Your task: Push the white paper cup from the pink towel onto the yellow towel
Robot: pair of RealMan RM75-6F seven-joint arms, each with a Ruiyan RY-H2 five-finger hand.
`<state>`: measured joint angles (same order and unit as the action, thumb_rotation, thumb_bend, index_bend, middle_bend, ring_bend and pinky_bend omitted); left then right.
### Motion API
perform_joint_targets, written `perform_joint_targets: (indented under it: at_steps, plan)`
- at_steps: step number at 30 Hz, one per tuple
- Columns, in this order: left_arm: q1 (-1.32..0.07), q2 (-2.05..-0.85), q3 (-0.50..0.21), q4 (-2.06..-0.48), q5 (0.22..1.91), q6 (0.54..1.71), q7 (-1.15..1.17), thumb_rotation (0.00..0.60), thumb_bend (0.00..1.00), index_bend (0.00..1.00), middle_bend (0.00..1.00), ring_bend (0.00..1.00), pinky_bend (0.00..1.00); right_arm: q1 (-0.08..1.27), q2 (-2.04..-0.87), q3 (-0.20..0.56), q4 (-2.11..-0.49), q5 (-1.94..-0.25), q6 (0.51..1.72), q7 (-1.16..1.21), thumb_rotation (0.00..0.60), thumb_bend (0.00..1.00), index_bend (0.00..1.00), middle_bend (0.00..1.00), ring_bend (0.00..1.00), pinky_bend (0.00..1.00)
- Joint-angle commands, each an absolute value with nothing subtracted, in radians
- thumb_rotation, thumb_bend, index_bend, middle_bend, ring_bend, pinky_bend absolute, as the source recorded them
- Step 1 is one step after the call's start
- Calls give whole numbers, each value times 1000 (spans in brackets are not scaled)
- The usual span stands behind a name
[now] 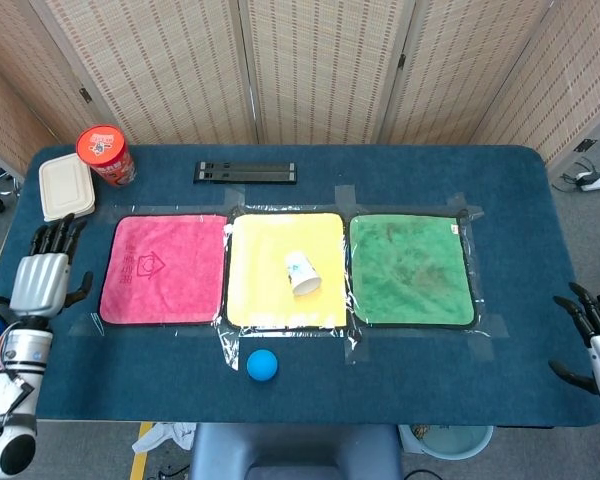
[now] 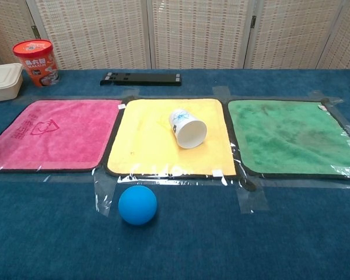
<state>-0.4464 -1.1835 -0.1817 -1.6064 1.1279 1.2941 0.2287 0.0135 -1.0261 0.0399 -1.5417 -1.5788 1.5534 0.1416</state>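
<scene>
The white paper cup (image 1: 302, 273) (image 2: 187, 128) lies on its side on the yellow towel (image 1: 265, 295) (image 2: 144, 143), its mouth facing the front right. The pink towel (image 1: 160, 268) (image 2: 52, 133) to its left is bare. My left hand (image 1: 44, 278) hovers at the table's left edge, well left of the pink towel, fingers spread and holding nothing. At the far right edge my right hand (image 1: 598, 330) shows partly, fingers apart and empty. Neither hand appears in the chest view.
A green towel (image 1: 411, 268) (image 2: 291, 143) lies right of the yellow one. A blue ball (image 1: 262, 364) (image 2: 137, 205) sits in front of the yellow towel. A red canister (image 1: 105, 154) (image 2: 35, 62), a white lunch box (image 1: 65, 187) (image 2: 3, 81) and a black bar (image 1: 244, 173) (image 2: 142, 78) stand at the back left.
</scene>
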Motion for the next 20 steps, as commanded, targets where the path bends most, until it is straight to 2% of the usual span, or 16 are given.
perform_joint_targets:
  at_steps: [1, 10, 20]
  plan:
    - [-352, -1148, -128, -1673, 1183, 1411, 215, 600, 477, 0, 0, 0, 0, 17, -1034, 40, -1537, -1577, 1548, 147, 600, 142, 178, 107, 182, 68]
    - [-202, -1169, -45, -1687, 1307, 1604, 238, 600, 478, 0, 0, 0, 0, 34, -1051, 37, -1538, -1577, 1521, 151, 600, 143, 196, 113, 191, 84]
    - [-160, -1179, -20, -1694, 1348, 1590, 251, 600, 478, 0, 0, 0, 0, 39, -1053, 34, -1548, -1576, 1514, 135, 600, 142, 209, 115, 197, 84]
